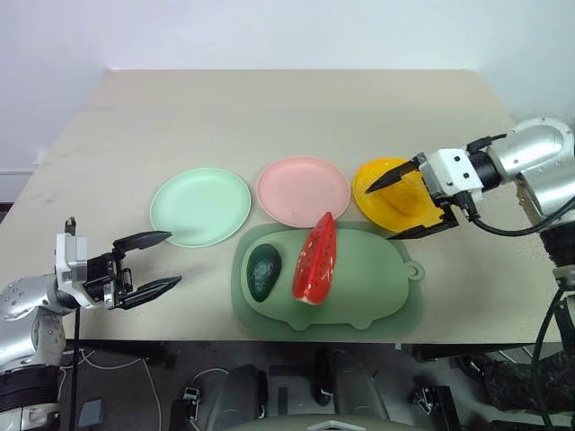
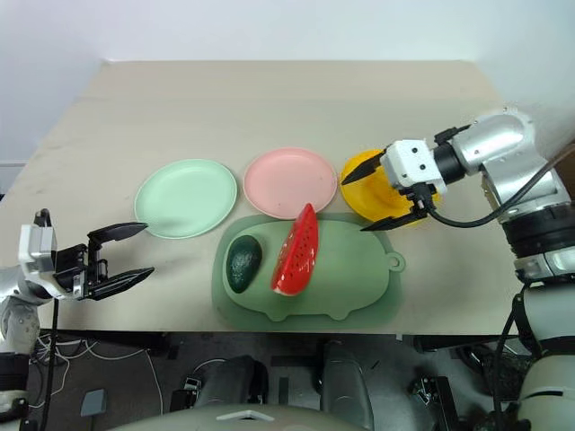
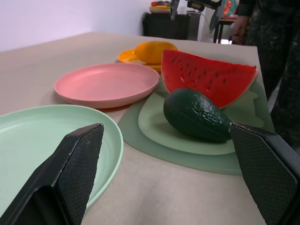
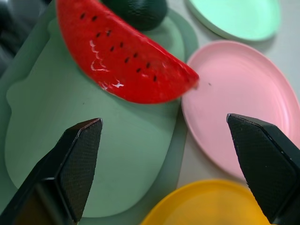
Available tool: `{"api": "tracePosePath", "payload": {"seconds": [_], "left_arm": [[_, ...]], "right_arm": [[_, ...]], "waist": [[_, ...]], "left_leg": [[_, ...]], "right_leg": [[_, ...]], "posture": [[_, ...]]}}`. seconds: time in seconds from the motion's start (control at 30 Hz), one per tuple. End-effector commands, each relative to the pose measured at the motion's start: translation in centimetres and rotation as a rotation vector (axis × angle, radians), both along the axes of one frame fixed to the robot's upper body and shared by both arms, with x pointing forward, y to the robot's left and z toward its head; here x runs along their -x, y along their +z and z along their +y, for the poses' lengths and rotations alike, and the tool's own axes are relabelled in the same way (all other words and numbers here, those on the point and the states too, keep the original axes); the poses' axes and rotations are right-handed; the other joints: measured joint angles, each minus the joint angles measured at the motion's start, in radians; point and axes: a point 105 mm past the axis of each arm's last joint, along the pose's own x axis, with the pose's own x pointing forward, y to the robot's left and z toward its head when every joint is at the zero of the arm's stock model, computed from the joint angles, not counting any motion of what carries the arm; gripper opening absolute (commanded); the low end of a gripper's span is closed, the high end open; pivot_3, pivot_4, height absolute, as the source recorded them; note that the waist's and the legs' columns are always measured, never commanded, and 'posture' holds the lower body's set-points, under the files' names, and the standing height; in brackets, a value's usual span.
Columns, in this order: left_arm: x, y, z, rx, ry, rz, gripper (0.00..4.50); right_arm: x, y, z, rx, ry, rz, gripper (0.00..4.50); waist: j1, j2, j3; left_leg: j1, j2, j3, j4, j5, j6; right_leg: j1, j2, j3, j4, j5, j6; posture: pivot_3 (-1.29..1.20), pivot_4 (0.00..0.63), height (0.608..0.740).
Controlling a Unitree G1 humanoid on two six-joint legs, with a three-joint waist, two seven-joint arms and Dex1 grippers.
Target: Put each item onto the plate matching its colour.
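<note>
Plates line the bench [image 1: 269, 117] in a row as we look down on it: a mint green plate [image 1: 199, 206] on the left, a pink plate [image 1: 303, 190] in the middle and a yellow-orange plate [image 1: 377, 175] on the right. We see the mango [image 3: 154, 50] lying on the yellow-orange plate in the left wrist view. Just in front of the plates lies a pale green board [image 1: 359, 296], its far edge tucked against the pink plate and the yellow-orange one. On the board we find the dark green avocado [image 1: 263, 271] to the left and the red watermelon wedge [image 1: 316, 260] beside it, standing on its rind with its tip leaning toward the pink plate.

Our right gripper [image 1: 402, 205] hangs over the yellow-orange plate, pointing leftward and down toward the board, with its jaws spread wide and nothing between them. Our left gripper [image 1: 153, 262] sits low at the near left edge of the bench, just beside the mint green plate, pointing across toward the avocado; its jaws are also wide apart and hold nothing.
</note>
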Motion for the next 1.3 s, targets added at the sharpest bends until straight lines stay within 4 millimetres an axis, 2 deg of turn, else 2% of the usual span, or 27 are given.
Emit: {"api": "tracePosePath", "payload": {"seconds": [0.03,0.23,0.33,0.5,0.6,1.03,1.3], "left_arm": [[0.2,0.6,0.0,-0.005,0.003,-0.027,4.50],[0.1,0.3,-0.9,0.014,0.000,-0.029,4.50],[0.1,0.2,-1.1,0.021,-0.001,-0.029,4.50],[0.4,0.1,-1.6,0.036,0.002,-0.023,4.50],[0.6,-0.1,-1.5,0.039,0.013,-0.022,4.50],[0.8,-0.5,-2.0,0.054,0.026,-0.013,4.50],[0.7,-0.4,-2.2,0.056,0.023,-0.015,4.50]], "right_arm": [[0.2,1.5,2.4,0.071,0.134,-0.105,4.47],[0.7,0.2,5.9,0.200,0.327,-0.143,4.47],[0.9,-0.2,6.6,0.214,0.361,-0.129,4.47],[1.5,-3.8,8.0,0.334,0.488,-0.114,4.47],[1.8,-4.8,8.8,0.358,0.524,-0.115,4.47],[1.2,-8.6,10.1,0.437,0.535,-0.086,4.47],[0.4,-10.0,10.9,0.462,0.496,-0.067,4.47]], "waist": [[-0.001,0.000,0.000],[0.003,0.001,0.001],[0.004,0.001,0.001],[0.001,0.001,0.001],[0.001,0.001,0.001],[0.001,0.001,0.001],[0.000,0.001,0.000]], "left_leg": [[0.000,0.000,0.000,0.000,0.000,0.000],[0.000,0.000,-0.001,0.001,0.000,0.000],[-0.003,0.000,-0.001,0.007,0.000,0.000],[-0.001,0.000,-0.001,0.013,-0.002,0.003],[-0.001,0.001,-0.001,0.013,-0.004,0.007],[-0.001,0.000,-0.001,0.013,-0.003,0.006],[0.000,0.001,-0.002,0.013,-0.004,0.006]], "right_leg": [[0.000,0.000,0.000,0.000,0.000,0.000],[-0.001,0.000,0.000,0.002,0.000,-0.001],[-0.001,0.000,0.000,0.003,0.000,-0.001],[-0.001,-0.003,0.000,0.009,0.000,-0.001],[-0.002,-0.002,0.000,0.012,0.000,-0.001],[-0.002,-0.002,0.000,0.012,0.000,-0.001],[-0.001,-0.002,0.000,0.012,0.000,-0.001]], "posture": [[0.00,0.150,0.736],[0.00,0.150,0.736],[0.00,0.150,0.736],[0.00,0.150,0.736],[0.00,0.150,0.736],[0.00,0.150,0.736],[0.00,0.150,0.736]]}}
